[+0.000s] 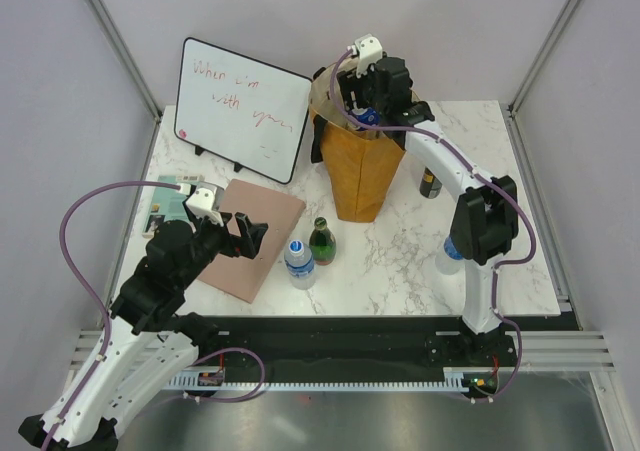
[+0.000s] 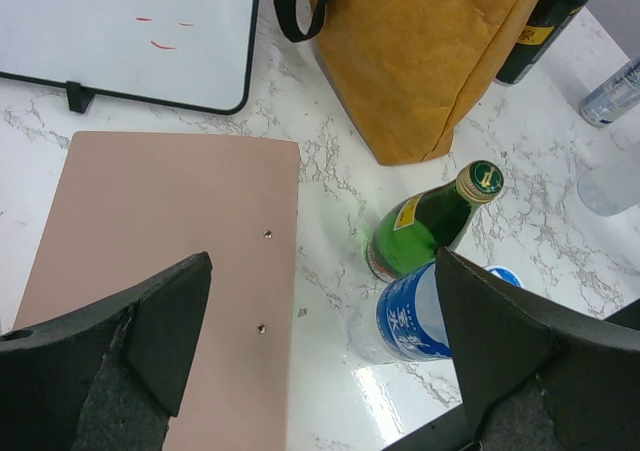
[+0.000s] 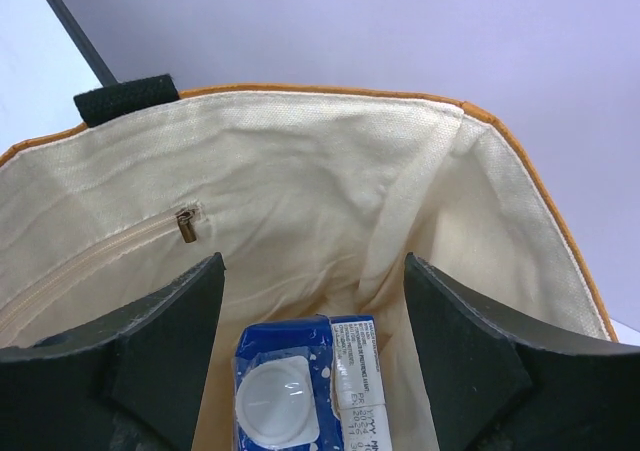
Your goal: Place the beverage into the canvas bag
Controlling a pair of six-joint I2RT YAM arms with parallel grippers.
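The beverage, a blue carton with a white round cap, sits upright inside the canvas bag, against its cream lining. My right gripper hangs over the bag's mouth, open, with a gap between each finger and the carton. The bag stands upright at the back middle of the table, mustard-brown with black handles, and shows in the left wrist view as well. My left gripper hovers open and empty over the pink board's edge.
A green glass bottle and a blue-labelled water bottle stand in front of the bag. A pink board lies at left and a whiteboard leans behind it. A black can and a clear bottle stand at right.
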